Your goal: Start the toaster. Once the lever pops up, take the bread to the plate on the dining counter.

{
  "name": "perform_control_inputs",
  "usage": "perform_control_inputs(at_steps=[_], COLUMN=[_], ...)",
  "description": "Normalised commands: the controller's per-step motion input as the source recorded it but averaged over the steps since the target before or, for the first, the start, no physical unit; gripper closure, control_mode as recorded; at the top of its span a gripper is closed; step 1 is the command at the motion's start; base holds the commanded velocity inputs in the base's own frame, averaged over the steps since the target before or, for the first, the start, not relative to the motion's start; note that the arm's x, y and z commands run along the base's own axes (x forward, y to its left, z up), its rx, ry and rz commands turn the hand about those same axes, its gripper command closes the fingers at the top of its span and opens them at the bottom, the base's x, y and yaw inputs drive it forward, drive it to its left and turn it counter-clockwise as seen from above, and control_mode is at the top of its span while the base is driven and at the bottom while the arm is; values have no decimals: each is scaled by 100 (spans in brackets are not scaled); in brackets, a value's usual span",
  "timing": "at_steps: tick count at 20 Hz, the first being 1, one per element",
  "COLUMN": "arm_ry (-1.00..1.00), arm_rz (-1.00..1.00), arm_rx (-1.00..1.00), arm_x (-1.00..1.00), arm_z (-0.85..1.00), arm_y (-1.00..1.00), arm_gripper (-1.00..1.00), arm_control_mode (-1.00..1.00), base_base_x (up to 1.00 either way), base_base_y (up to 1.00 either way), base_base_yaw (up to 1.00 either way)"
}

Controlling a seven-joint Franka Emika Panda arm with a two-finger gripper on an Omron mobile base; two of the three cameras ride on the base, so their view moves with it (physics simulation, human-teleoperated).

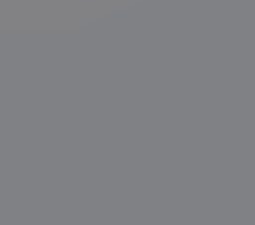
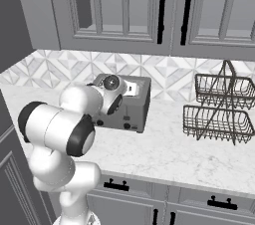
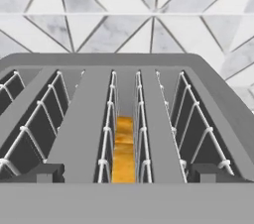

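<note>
The white marble counter (image 2: 164, 149) spreads below the claw, a two-tier wire basket (image 2: 219, 107) well off to its side. The grey toaster (image 2: 132, 104) sits directly under the claw (image 3: 126, 171) — jaws spread wide, gripping nothing. The bread (image 3: 124, 148) stands in the middle slot, straight between the fingertips.

arm (image 2: 60, 129): bent fwd, elbow up | hand (image 3: 124, 173): jaws wide (nothing held)
</note>
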Motion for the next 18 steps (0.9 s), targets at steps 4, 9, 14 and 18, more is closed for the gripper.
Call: perform_control_inputs(at_steps=[4,9,14,18], arm_ry=[2,3,0,1], arm_rz=[0,0,0,0], arm_rx=[0,0,0,0], arm_x=[0,-1,0,-8], arm_z=[0,0,0,-3], arm_y=[7,-9,-13,0], arm_gripper=[-100,-100,-100,-100], arm_control_mode=[-100,-100,-100,-100], base_base_x=[0,0,0,0], base_base_y=[0,0,0,0], base_base_yaw=[0,0,0,0])
